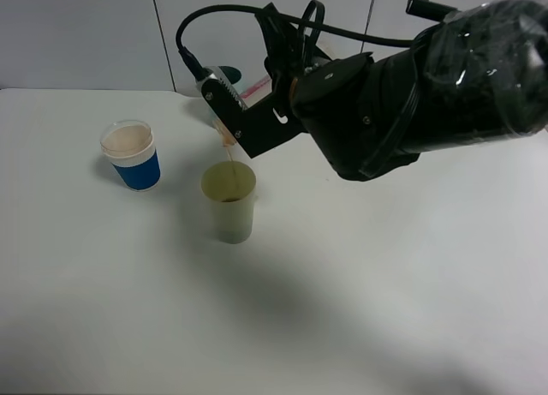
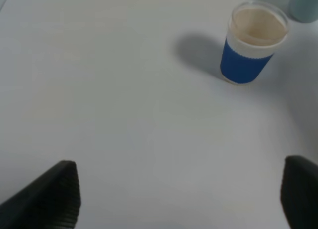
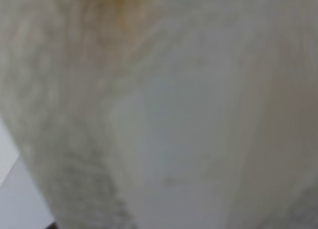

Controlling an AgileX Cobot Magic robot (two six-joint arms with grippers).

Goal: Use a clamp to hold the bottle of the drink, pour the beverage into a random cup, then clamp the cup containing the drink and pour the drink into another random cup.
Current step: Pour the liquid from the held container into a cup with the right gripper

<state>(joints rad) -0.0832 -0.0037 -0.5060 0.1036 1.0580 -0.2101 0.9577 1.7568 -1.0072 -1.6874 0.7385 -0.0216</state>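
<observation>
Pouring, live! Clamped tight in the right gripper [image 1: 227,116], above the middle of the table [image 1: 385,284]: the bottle [image 3: 169,119], tipped mouth-down. Running from it in a thin amber stream [image 1: 229,159], straight into the yellowish cup [image 1: 229,211] just below. A little dark drink showing inside that cup. Off to the left, apart and upright: the blue-banded cup [image 1: 133,159]. Over to the left gripper [image 2: 174,199]: jaws wide apart, hovering over the table, near the blue-banded cup. Up close on the bottle, just whitish blur and an amber tint.
</observation>
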